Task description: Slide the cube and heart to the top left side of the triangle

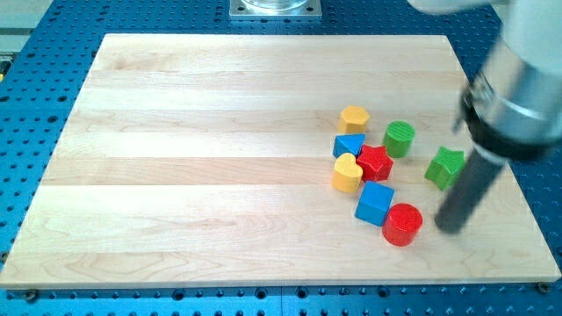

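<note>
The blue cube [375,203] lies right of centre on the wooden board [202,158]. The yellow heart [347,173] sits just up-left of it. The blue triangle [349,145] lies directly above the heart, touching the red star [376,162]. My tip [450,228] rests on the board at the view's right, right of the red cylinder [402,224] and well right of the cube. The rod rises up-right from it, passing just right of the green star [444,168].
A yellow hexagon [354,118] lies above the triangle. A green cylinder [399,139] sits right of the triangle. The red cylinder touches the cube's lower right corner. A blue perforated table surrounds the board.
</note>
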